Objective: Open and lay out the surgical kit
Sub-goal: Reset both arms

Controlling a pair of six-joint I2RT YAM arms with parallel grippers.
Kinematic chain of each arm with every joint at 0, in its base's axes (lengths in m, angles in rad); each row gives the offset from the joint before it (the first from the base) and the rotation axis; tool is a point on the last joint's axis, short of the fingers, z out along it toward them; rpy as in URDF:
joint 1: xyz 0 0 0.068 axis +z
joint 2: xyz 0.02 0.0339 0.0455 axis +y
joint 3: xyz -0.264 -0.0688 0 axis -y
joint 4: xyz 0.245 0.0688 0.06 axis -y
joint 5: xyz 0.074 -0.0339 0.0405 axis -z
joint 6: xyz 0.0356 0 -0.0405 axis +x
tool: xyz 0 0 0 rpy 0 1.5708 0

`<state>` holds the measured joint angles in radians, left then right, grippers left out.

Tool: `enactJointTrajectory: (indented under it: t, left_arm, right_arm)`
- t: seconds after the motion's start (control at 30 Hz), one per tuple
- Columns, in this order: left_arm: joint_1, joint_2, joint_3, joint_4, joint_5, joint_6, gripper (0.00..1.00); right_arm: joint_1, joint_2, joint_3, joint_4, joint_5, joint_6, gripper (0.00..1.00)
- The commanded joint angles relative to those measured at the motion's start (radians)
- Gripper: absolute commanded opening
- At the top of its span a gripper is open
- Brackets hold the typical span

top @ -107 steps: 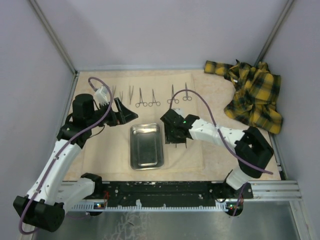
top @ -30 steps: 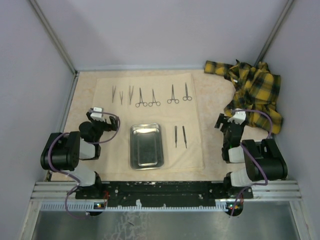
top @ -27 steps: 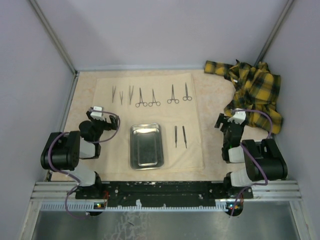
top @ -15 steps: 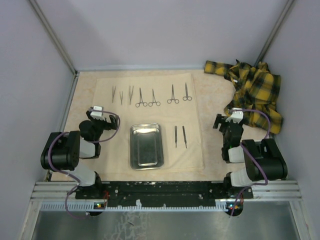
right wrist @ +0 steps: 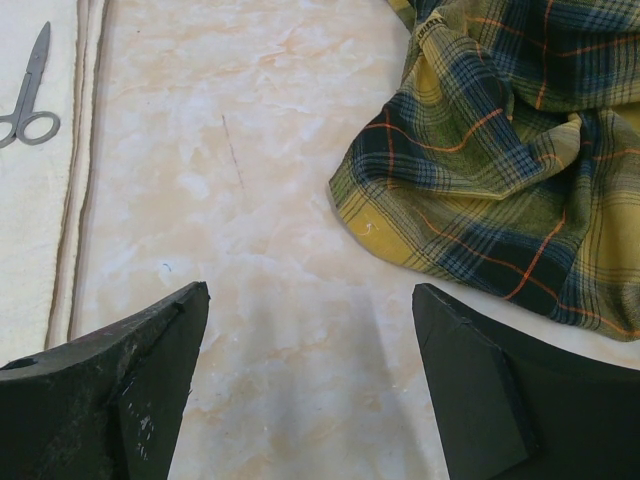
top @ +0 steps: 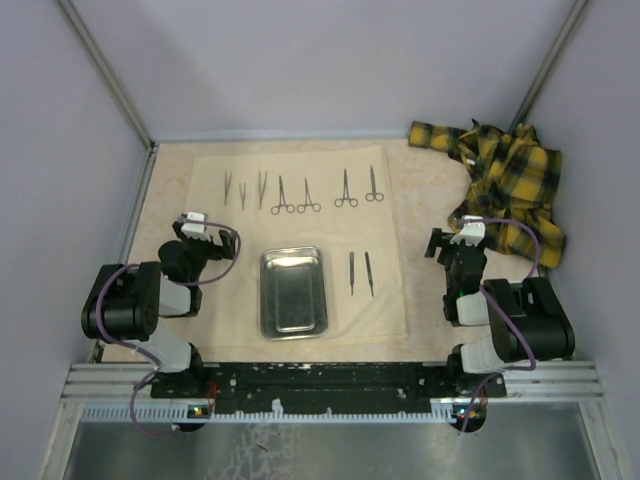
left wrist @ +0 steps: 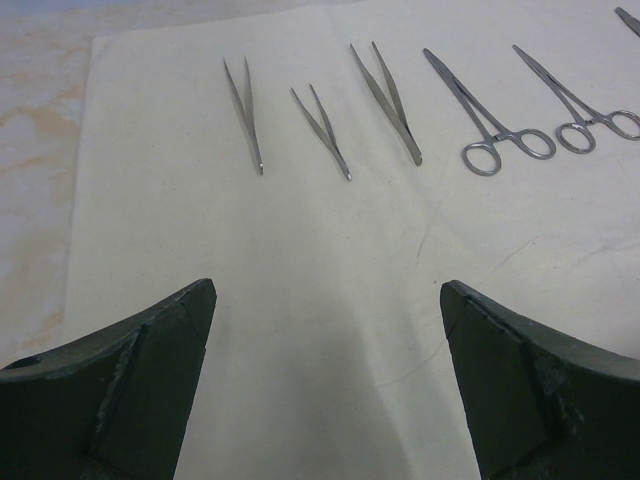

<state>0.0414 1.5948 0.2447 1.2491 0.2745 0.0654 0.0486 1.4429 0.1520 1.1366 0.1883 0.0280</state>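
The pale beige cloth wrap (top: pixel 300 230) lies spread flat on the marbled tabletop (top: pixel 430 200), and the shiny rectangular steel tray (top: pixel 293 291) sits on its near half. Along the wrap's far edge runs a row of three thin metal tweezers (left wrist: pixel 342 166), three ring-handled clamps (top: pixel 308 197) and a pair of scissors. Two slim metal tools (top: pixel 351 272) lie side by side just right of the tray, too small to tell their type.

The left gripper (left wrist: pixel 325 300) hovers over bare cloth near the tweezers, jaws spread wide and empty. The right gripper (right wrist: pixel 310 300) hangs over bare tabletop between the wrap's edge and the crumpled yellow-and-black plaid cloth (right wrist: pixel 500 150), jaws also wide apart and holding nothing.

A few seconds earlier both arms reached out over the wrap, the right one above the spot where the slim tools now lie. Both are now folded back at the near corners. Over the last second only the right gripper edged slightly left.
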Motion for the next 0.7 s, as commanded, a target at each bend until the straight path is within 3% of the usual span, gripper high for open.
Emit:
enactJointTrajectory:
  t: [0.0, 0.67]
  left_arm:
    - [-0.002, 0.001, 0.001, 0.028, 0.000, 0.007, 1.00]
    - [-0.008, -0.004, -0.007, 0.038, -0.009, 0.009, 1.00]
  right_arm:
    - [0.006, 0.004, 0.034, 0.074, 0.005, -0.017, 0.83]
    - [0.005, 0.003, 0.033, 0.074, 0.005, -0.017, 0.84]
